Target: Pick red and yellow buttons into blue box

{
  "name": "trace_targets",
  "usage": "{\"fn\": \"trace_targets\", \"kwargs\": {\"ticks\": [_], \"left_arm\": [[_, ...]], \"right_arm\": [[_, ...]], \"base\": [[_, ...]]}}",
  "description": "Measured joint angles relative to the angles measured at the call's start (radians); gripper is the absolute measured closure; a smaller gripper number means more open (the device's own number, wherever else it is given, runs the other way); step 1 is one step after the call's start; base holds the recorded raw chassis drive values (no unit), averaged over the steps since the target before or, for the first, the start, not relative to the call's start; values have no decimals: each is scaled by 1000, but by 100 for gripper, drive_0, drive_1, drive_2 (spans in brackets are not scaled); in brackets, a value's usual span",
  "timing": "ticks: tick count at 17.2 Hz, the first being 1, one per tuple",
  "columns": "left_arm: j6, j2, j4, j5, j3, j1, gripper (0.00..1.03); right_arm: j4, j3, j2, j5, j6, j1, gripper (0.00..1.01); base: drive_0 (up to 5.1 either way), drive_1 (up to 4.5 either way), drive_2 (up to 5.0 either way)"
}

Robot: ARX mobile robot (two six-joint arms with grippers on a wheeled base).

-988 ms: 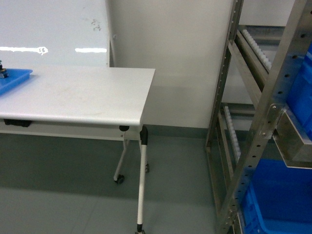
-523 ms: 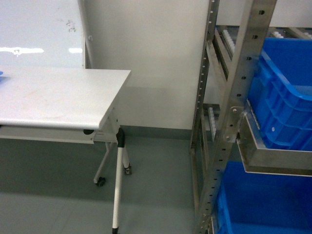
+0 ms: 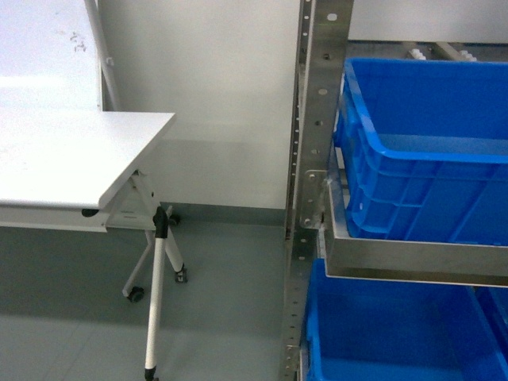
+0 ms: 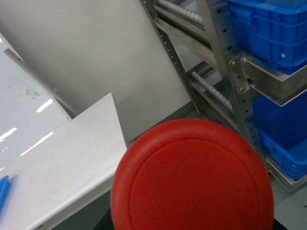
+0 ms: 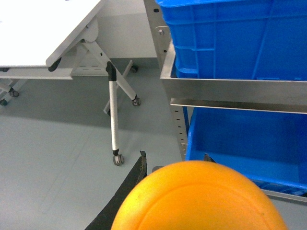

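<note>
The red button's round cap (image 4: 192,177) fills the lower left wrist view, held close to the camera, and it hides the left gripper's fingers. In the right wrist view the yellow button's cap (image 5: 201,201) is held the same way, with one black finger (image 5: 125,191) showing at its left edge. A deep blue box (image 3: 413,186) sits on the metal rack's upper shelf at the right of the head view. It also appears as the blue box (image 5: 230,38) ahead of the yellow button and the blue box (image 4: 268,28) up right of the red one. Neither gripper shows in the head view.
A steel rack (image 3: 305,198) with upright posts holds a second blue crate (image 3: 381,333) on the shelf below. A white folding table (image 3: 71,159) on castered legs (image 3: 155,294) stands to the left, with grey floor between it and the rack. A whiteboard leans behind the table.
The head view has swung right. The table slid towards the left edge, the shallow blue tray left the frame, and the rack with its blue crates now fills the right half.
</note>
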Motion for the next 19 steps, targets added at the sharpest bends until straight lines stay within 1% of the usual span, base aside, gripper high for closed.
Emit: {"fn": "trace_targets", "kwargs": {"ticks": [19], "left_arm": [[0, 1, 0, 0, 0, -1, 78]], "right_arm": [[0, 0, 0, 0, 0, 0, 74]], "base": [[490, -252, -252]]}}
